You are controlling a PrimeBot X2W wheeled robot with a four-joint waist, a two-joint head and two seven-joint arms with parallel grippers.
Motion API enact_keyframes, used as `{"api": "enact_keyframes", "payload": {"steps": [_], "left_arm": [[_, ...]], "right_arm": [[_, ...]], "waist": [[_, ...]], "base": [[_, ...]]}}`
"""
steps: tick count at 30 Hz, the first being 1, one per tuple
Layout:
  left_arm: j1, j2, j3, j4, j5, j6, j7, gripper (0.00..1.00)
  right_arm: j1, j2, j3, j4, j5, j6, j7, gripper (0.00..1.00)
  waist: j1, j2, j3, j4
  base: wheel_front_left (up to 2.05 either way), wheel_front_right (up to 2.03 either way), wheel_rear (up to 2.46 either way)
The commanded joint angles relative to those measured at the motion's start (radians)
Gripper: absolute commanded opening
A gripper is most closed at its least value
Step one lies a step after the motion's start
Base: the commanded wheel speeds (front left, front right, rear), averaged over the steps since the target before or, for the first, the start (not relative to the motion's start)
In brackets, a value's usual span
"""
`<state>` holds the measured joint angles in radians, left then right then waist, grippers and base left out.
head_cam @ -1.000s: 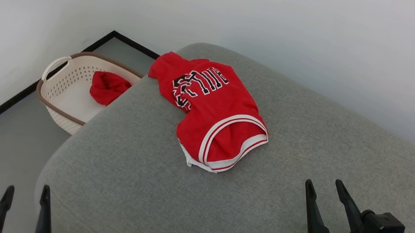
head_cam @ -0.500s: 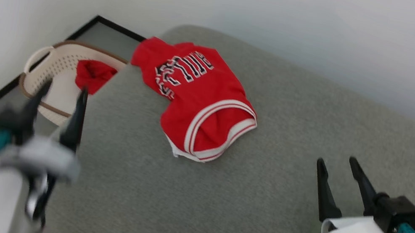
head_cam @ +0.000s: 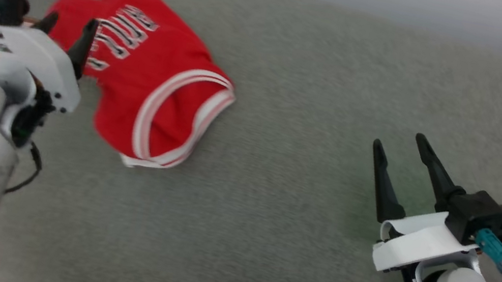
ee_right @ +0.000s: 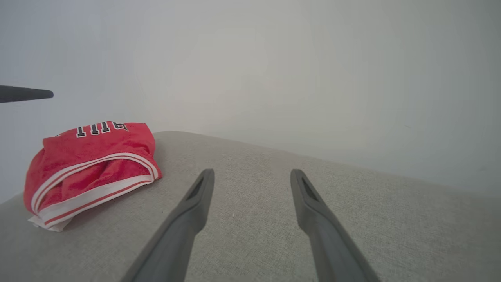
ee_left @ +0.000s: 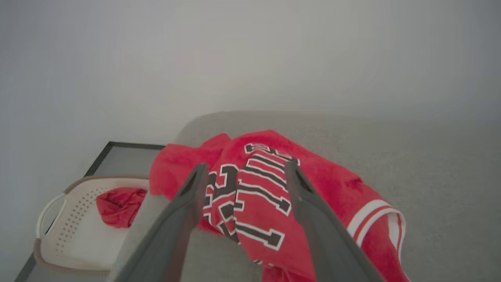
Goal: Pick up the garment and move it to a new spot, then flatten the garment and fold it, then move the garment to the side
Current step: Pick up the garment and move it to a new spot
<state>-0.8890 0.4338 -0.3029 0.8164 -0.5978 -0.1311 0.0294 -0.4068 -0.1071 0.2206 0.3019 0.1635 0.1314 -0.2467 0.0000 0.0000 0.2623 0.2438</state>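
The garment [head_cam: 153, 77], a small red jersey with white-and-red striped trim and black white-outlined lettering, lies crumpled on the far left of the grey cushion [head_cam: 316, 95]. My left gripper [head_cam: 70, 24] hovers open at the garment's left edge. In the left wrist view its fingers [ee_left: 245, 166] frame the lettering from above, with the garment [ee_left: 332, 188] spread beneath them. My right gripper [head_cam: 399, 140] stands open over bare cushion, well right of the garment. In the right wrist view it [ee_right: 252, 172] points past the garment [ee_right: 90, 156], which lies at the left.
Off the cushion's left edge a white perforated basket [ee_left: 70, 235] sits on the floor, holding a plain red cloth [ee_left: 117, 205]. A pale wall backs the cushion. A dark finger [ee_right: 23, 94] of the left gripper shows at the right wrist view's left edge.
The head camera has swung, shifting the whole picture left and up. My left arm has risen from the bottom edge up to the garment's left side. Both grippers stay open.
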Motion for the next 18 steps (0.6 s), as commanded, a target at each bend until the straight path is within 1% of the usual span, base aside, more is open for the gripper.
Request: {"api": "enact_keyframes", "payload": {"steps": [1, 5, 10, 12, 15, 18], "left_arm": [[-0.015, 0.018, -0.017, 0.008, -0.026, 0.002, 0.028, 1.00], [-0.043, 0.080, -0.106, 0.037, -0.178, 0.002, 0.168, 1.00], [-0.052, 0.142, -0.184, 0.067, -0.322, 0.001, 0.342, 1.00], [-0.058, 0.160, -0.192, 0.072, -0.379, 0.001, 0.380, 1.00], [-0.069, 0.181, -0.205, 0.084, -0.437, 0.001, 0.401, 1.00], [-0.075, 0.177, -0.226, 0.109, -0.471, 0.002, 0.412, 1.00]], "right_arm": [[-0.019, 0.006, 0.004, 0.001, -0.010, -0.001, -0.006, 1.00], [-0.030, 0.010, 0.000, 0.006, -0.018, -0.001, -0.011, 1.00], [-0.037, 0.011, -0.005, -0.006, -0.029, -0.001, -0.016, 1.00], [-0.040, 0.011, -0.007, -0.015, -0.033, -0.001, -0.016, 1.00], [-0.047, 0.010, -0.004, -0.028, -0.043, -0.001, -0.015, 1.00], [-0.064, 0.007, 0.001, -0.043, -0.051, -0.001, -0.011, 1.00]], "waist": [[0.0000, 0.0000, 0.121, -0.129], [0.0000, 0.0000, 0.146, -0.169], [0.0000, 0.0000, 0.182, -0.209], [0.0000, 0.0000, 0.204, -0.224], [0.0000, 0.0000, 0.240, -0.242], [0.0000, 0.0000, 0.272, -0.255]], "base": [[0.00, 0.00, 0.00], [0.00, 0.00, 0.00], [0.00, 0.00, 0.00], [0.00, 0.00, 0.00], [0.00, 0.00, 0.00], [0.00, 0.00, 0.00]]}}
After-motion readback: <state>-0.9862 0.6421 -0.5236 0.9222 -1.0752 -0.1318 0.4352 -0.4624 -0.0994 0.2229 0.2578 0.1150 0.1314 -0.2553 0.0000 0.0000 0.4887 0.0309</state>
